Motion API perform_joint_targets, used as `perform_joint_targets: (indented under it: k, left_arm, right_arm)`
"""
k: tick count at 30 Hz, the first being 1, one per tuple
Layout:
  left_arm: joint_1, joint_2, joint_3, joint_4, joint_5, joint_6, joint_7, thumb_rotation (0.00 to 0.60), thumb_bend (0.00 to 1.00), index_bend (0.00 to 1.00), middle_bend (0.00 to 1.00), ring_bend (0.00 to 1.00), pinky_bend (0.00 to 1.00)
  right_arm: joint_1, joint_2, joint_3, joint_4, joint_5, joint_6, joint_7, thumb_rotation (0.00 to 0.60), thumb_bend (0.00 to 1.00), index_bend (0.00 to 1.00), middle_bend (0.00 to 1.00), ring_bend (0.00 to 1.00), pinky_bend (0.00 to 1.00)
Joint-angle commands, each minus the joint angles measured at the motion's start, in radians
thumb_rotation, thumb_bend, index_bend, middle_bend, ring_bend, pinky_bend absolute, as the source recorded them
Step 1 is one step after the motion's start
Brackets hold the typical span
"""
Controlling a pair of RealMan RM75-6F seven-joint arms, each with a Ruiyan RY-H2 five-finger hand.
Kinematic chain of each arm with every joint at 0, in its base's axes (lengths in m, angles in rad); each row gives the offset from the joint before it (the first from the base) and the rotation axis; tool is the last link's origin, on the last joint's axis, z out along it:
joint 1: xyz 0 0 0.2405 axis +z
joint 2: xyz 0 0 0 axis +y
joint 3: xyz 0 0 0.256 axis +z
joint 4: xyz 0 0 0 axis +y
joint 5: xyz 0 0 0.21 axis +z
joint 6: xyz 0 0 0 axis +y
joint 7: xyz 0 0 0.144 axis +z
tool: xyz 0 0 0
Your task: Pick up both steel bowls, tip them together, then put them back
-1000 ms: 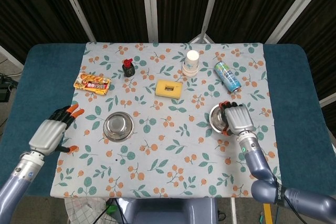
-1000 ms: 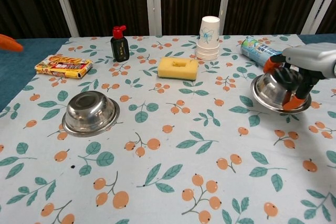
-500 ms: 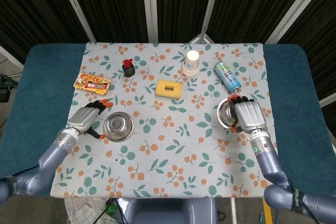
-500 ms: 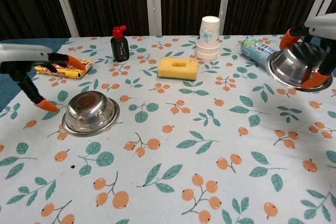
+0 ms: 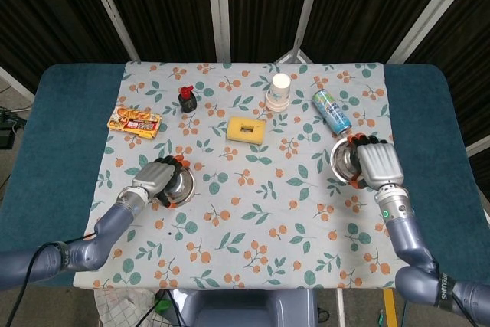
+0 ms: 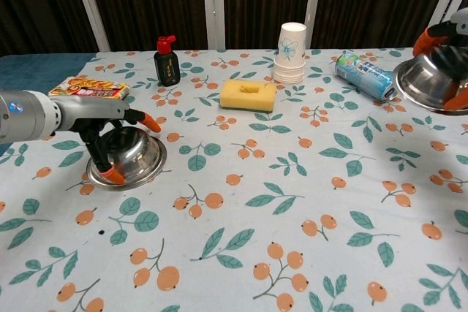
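At the chest view's right edge, right robot hand [image 6: 447, 38] mostly cropped, holding raised bowl [image 6: 431, 84]; left grip unclear

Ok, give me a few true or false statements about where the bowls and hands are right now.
1. The right hand holds a steel bowl above the table. True.
2. The left bowl is already lifted. False: it sits on the tablecloth, with the left hand over it.
3. The paper cups lie on their side. False: the stack stands upright.
4. The yellow sponge lies between the soy sauce bottle and the cups. True.
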Motion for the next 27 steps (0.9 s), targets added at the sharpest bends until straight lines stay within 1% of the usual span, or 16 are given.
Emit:
perform_joint_targets:
  k: [1, 5, 10, 21, 24, 27]
  left_arm:
    - [-0.024, 0.010, 0.021, -0.037, -0.037, 0.049, 0.035, 0.600, 0.04, 0.16, 0.04, 0.00, 0.14]
    - [-0.034, 0.028, 0.030, -0.075, -0.050, 0.091, 0.051, 0.600, 0.04, 0.18, 0.07, 0.03, 0.18]
    - [-0.042, 0.037, 0.051, -0.090, -0.064, 0.132, 0.078, 0.600, 0.04, 0.19, 0.09, 0.05, 0.19]
    - [-0.065, 0.008, 0.066, -0.086, -0.085, 0.147, 0.101, 0.600, 0.04, 0.19, 0.09, 0.05, 0.19]
    - [-0.078, 0.002, 0.064, -0.088, -0.107, 0.149, 0.112, 0.600, 0.05, 0.21, 0.12, 0.09, 0.21]
    - [-0.091, 0.000, 0.070, -0.096, -0.124, 0.168, 0.138, 0.600, 0.05, 0.24, 0.17, 0.15, 0.27]
  right_arm:
    - [0.001, 0.002, -0.004, 0.005, -0.001, -0.001, 0.007, 0.600, 0.19, 0.39, 0.27, 0.44, 0.47]
    - [0.003, 0.004, -0.009, 0.010, -0.001, 0.000, 0.018, 0.600, 0.19, 0.39, 0.27, 0.44, 0.47]
    - [0.005, 0.005, -0.016, 0.015, -0.003, 0.001, 0.029, 0.600, 0.19, 0.39, 0.27, 0.44, 0.47]
    - [0.015, 0.008, -0.022, 0.008, 0.002, 0.013, 0.029, 0.600, 0.19, 0.39, 0.27, 0.44, 0.47]
    - [0.022, 0.009, -0.022, 0.010, 0.010, 0.011, 0.022, 0.600, 0.19, 0.39, 0.27, 0.44, 0.47]
    - [0.026, 0.009, -0.021, 0.010, 0.017, 0.012, 0.021, 0.600, 0.19, 0.39, 0.27, 0.44, 0.47]
